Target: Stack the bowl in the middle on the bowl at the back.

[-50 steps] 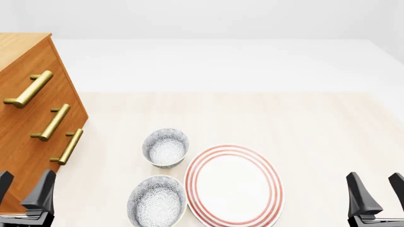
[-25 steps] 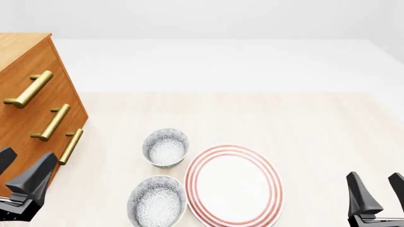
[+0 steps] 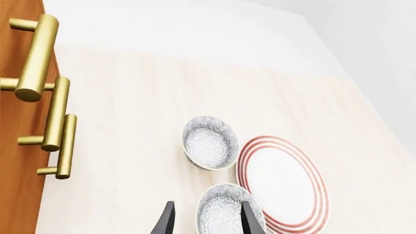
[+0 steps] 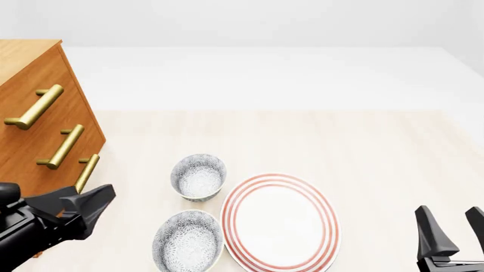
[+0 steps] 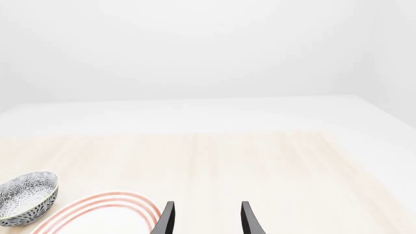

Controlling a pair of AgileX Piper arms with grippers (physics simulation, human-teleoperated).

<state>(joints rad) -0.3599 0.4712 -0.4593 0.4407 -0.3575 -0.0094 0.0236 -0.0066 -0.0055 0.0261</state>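
**Two speckled bowls waiting, both my claws empty**

The table [image 4: 363, 141] is stretching out pale and wooden in front of me, and the cabinet [image 4: 38, 124] with its three brass handles [image 4: 64, 146] is standing at my left edge of it.

The plate [image 4: 280, 221] with red rings is lying flat near my side of the table, right of the bowls. It is sitting just beside both of them (whether its rim is touching the nearer one, I cannot tell).

The bowl at the back [image 4: 199, 177] is standing upright, further from me, close to the plate's far left rim. The bowl in the middle [image 4: 188, 242] is sitting nearer to me, directly in front of its twin, upright and with nothing inside it. The two bowls are lying apart, not stacked.

My left claw [image 4: 85, 205] is hanging tilted between the cabinet and the near bowl, pointing toward the bowls. In my left wrist view its fingers [image 3: 164, 222] are standing apart, holding nothing, with the near bowl's rim showing between them.

My right claw [image 4: 450, 229] is sitting low at my right, well away from the bowls, its fingers [image 5: 165, 220] spread apart and empty.
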